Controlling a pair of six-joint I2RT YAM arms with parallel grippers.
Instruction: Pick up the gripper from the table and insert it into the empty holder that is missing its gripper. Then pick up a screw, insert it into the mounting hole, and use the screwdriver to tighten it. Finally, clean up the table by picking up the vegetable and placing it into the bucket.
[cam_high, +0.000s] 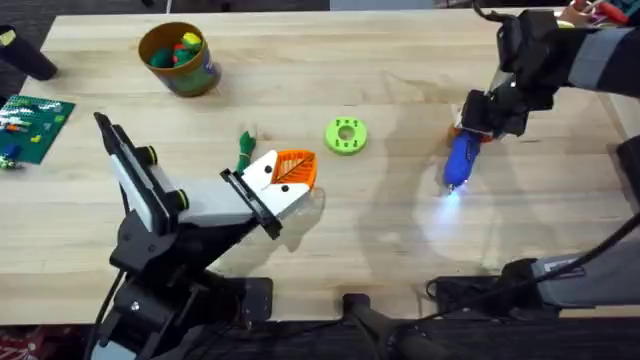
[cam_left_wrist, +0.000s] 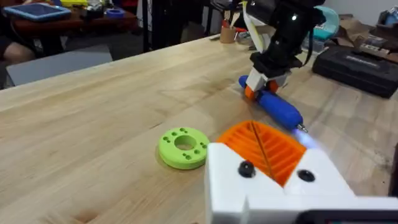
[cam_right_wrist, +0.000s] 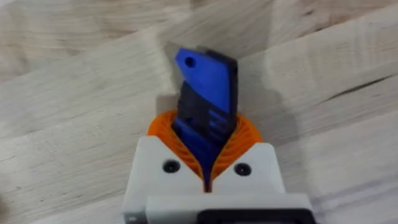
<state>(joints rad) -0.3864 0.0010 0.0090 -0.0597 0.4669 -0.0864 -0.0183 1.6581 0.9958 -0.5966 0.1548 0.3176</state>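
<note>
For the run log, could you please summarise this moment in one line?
right claw: shut on screwdriver | left claw: shut, beside vegetable | bucket: far-left

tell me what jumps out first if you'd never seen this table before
The bright blue screwdriver stands out, clamped in the right gripper over the right side of the table, its tip casting a white glow on the wood. Near the middle lies a lime green ring, with the left gripper and its orange ribbed pads just left of it. A yellow-orange bucket of colourful toy pieces sits at the far left.
</note>
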